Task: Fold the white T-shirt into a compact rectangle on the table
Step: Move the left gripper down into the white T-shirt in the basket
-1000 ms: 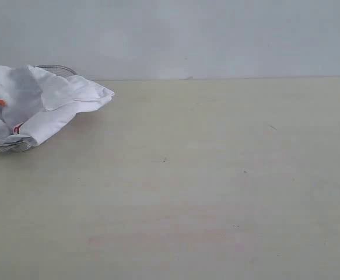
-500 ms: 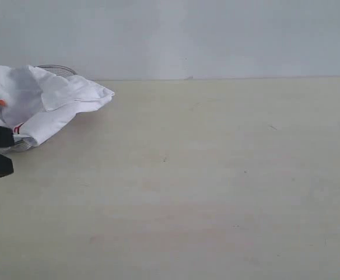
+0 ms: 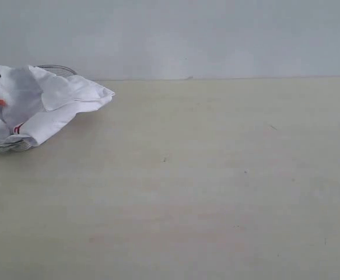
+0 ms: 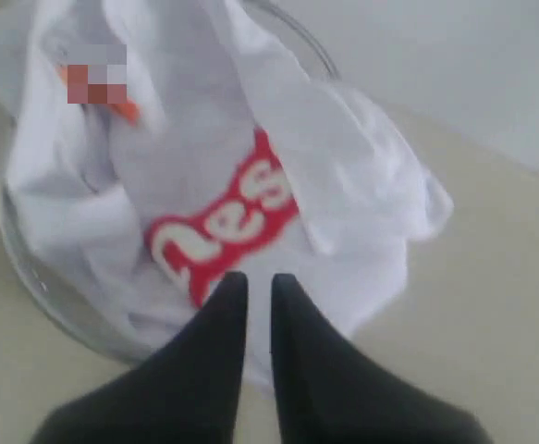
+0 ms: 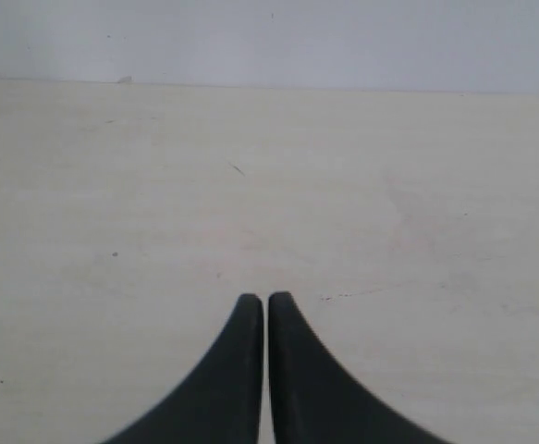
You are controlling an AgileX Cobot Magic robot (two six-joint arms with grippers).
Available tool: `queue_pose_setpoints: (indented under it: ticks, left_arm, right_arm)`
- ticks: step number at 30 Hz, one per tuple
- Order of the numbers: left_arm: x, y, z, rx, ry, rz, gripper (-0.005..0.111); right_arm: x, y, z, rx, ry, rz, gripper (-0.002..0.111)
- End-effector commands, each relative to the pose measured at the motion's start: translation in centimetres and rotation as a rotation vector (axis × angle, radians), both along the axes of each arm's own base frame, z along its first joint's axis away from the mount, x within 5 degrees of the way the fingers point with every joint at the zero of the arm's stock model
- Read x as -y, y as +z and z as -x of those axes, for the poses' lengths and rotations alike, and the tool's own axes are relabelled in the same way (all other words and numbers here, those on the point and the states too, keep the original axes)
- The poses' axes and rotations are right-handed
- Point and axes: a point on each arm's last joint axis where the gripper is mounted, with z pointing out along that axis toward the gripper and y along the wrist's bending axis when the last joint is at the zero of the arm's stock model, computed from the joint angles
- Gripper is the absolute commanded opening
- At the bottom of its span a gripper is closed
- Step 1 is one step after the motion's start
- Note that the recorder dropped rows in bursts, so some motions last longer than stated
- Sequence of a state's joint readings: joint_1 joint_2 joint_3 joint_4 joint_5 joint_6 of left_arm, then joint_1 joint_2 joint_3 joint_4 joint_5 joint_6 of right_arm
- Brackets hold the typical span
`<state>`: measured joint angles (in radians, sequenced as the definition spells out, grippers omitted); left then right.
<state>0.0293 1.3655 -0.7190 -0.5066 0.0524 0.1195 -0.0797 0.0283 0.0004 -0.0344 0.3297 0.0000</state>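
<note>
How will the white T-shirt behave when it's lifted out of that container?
Probably floppy: the white T-shirt lies crumpled in soft folds, so it should drape from one pinch. Likely light, thin cloth. A fold overhangs the round container at its rim, so it may drag there.

The pale beige table (image 3: 216, 175) bears a round bowl (image 3: 59, 69) at far left, holding the white T-shirt (image 3: 41, 102).

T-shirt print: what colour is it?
Red print on the white T-shirt; clearest in left wrist view.
</note>
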Motion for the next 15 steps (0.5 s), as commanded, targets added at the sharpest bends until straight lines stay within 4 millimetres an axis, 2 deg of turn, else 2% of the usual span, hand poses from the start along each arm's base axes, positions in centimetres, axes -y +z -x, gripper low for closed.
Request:
queue_pose_setpoints:
  ticks: [1, 3, 5, 11, 15]
  left_arm:
    - [-3.5, 0.2, -4.6, -0.093, 0.016, -0.019, 0.038]
    - [-4.6, 0.1, -6.5, -0.147, 0.005, 0.002, 0.053]
    - [-5.4, -0.7, -8.2, -0.208, -0.01, 0.031, 0.061]
    - [-7.0, -2.4, -11.7, -0.256, -0.008, 0.06, 0.06]
    - [-7.3, -3.3, -12.8, -0.271, -0.012, 0.063, 0.06]
  right_arm:
    - [0.0, 0.1, 0.0, 0.013, -0.006, 0.003, 0.0]
    - [0.0, 0.2, 0.0, 0.019, -0.006, 0.004, 0.0]
    - [0.0, 0.1, 0.0, 0.015, -0.006, 0.003, 0.0]
    - [0.0, 0.1, 0.0, 0.014, -0.006, 0.003, 0.0]
    - [0.0, 0.1, 0.0, 0.014, -0.006, 0.003, 0.0]
